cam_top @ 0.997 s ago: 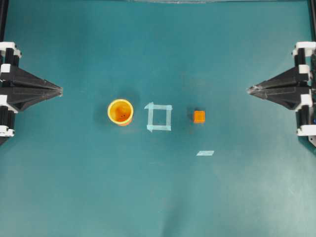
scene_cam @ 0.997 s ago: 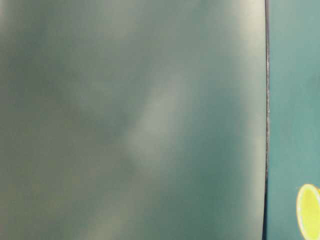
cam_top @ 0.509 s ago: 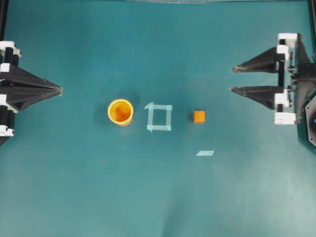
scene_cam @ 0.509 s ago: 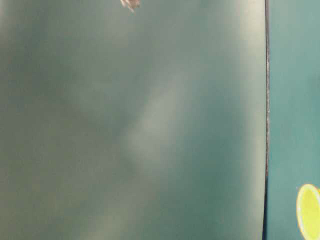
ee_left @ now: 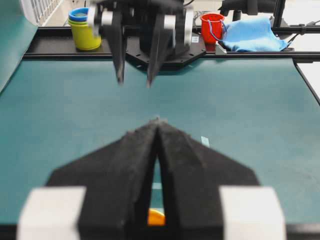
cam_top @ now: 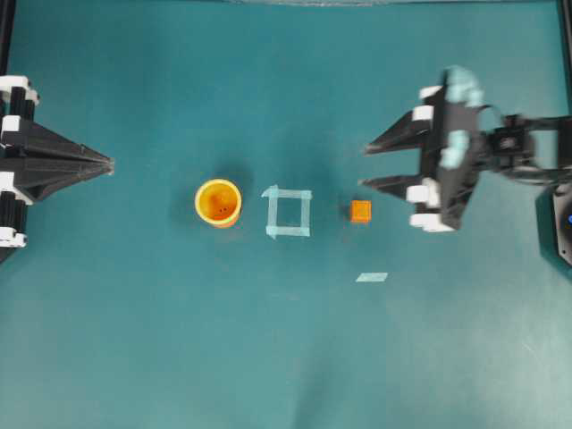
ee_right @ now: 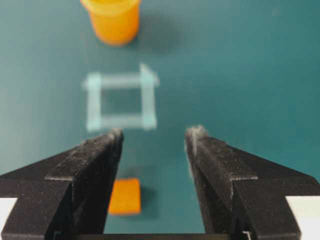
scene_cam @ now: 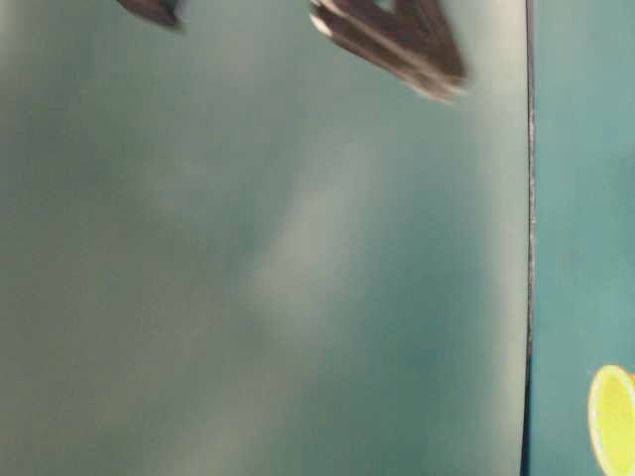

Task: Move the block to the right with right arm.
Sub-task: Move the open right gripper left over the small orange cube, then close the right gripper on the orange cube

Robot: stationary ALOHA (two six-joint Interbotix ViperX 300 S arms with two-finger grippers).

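Observation:
The block (cam_top: 360, 211) is a small orange cube on the teal table, just right of the tape square (cam_top: 288, 212). My right gripper (cam_top: 365, 166), on the taped right arm (cam_top: 465, 147), hovers open above and slightly behind the block, apart from it. Seen from the right wrist, the block (ee_right: 125, 196) lies below the gap, close to the left finger (ee_right: 95, 160), with the right gripper (ee_right: 154, 134) holding nothing. At the left edge my left gripper (cam_top: 109, 164) rests shut and empty; its tips (ee_left: 157, 120) meet in the left wrist view.
An orange cup (cam_top: 218, 203) stands left of the tape square. A loose strip of pale tape (cam_top: 372, 277) lies in front of the block. Beyond the table's far end sit a red bucket (ee_left: 212, 27), stacked cups (ee_left: 84, 31) and a blue cloth (ee_left: 252, 35).
My right gripper has opened wide and swung out from the right edge toward the middle, ending above the block. The left arm, block and cup have not moved.

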